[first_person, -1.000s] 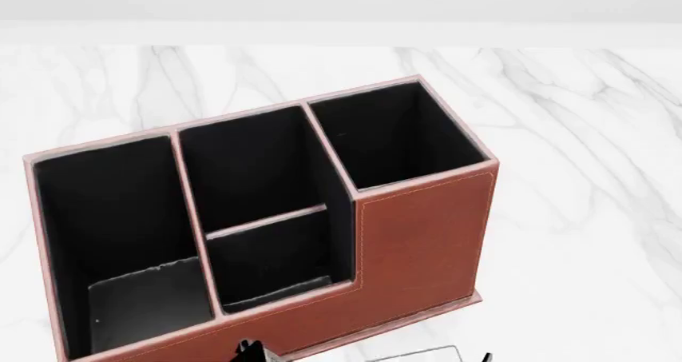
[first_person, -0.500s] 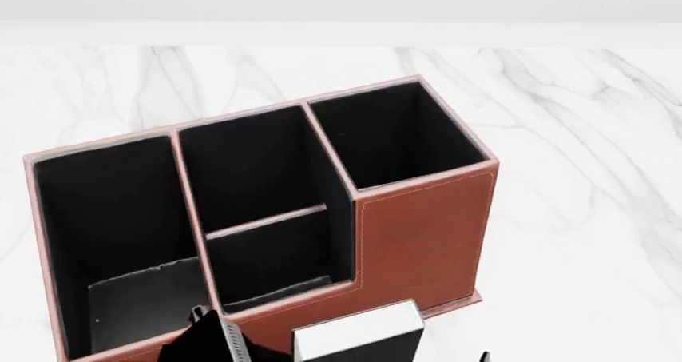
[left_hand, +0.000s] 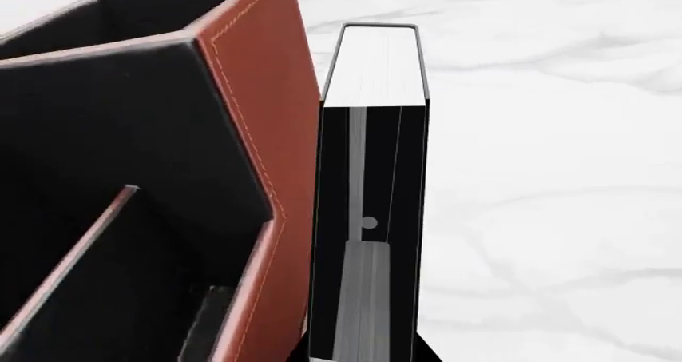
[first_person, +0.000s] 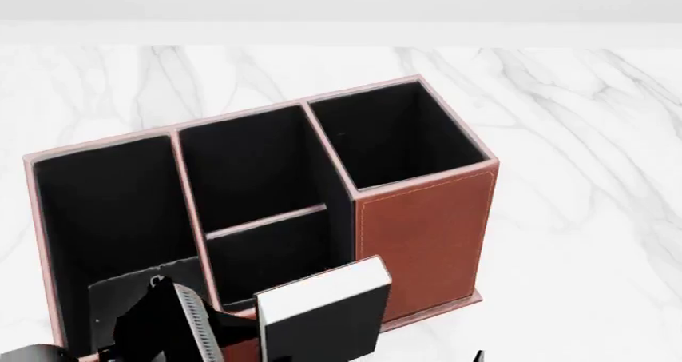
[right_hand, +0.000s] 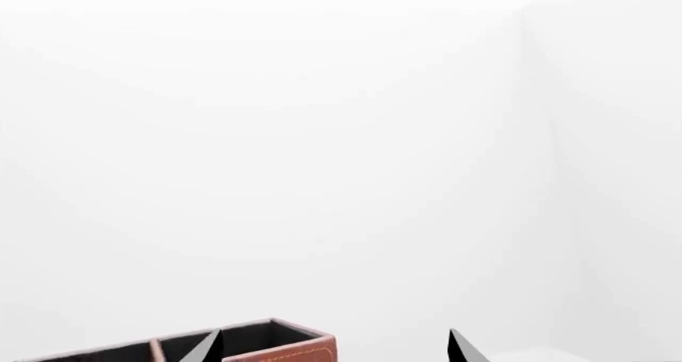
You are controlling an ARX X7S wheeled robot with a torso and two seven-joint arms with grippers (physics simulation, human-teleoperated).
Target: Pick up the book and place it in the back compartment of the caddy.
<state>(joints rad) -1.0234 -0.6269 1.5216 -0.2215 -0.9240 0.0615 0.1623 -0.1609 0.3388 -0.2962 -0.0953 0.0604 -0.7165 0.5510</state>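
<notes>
Book (left_hand: 373,194) fills the middle of the left wrist view, edge-on, with its white page block between black covers. It sits clamped in the left gripper (left_hand: 368,350), whose dark base shows beneath it, and stands just beside the caddy (left_hand: 271,138), parallel to the stitched brown outer wall but outside it. A thin divider shows inside the caddy's black lining.

Head view next: the book (first_person: 319,318) is held aloft in front of the caddy (first_person: 426,234), overlapping its low front wall, white page edge facing up. The left gripper (first_person: 229,330) grips it from the side. The back compartment (first_person: 251,166), the pocket beyond the pale divider, lies farther off than the book and is empty.

Right wrist view: only two dark fingertips of the right gripper (right_hand: 332,346) show, spread wide with nothing between them, the caddy's (right_hand: 283,348) top rim below.

Judged from this, the carry step is in hand. The next move calls for lifting the book clear of the rims, bringing it over the divider, then lowering it.
</notes>
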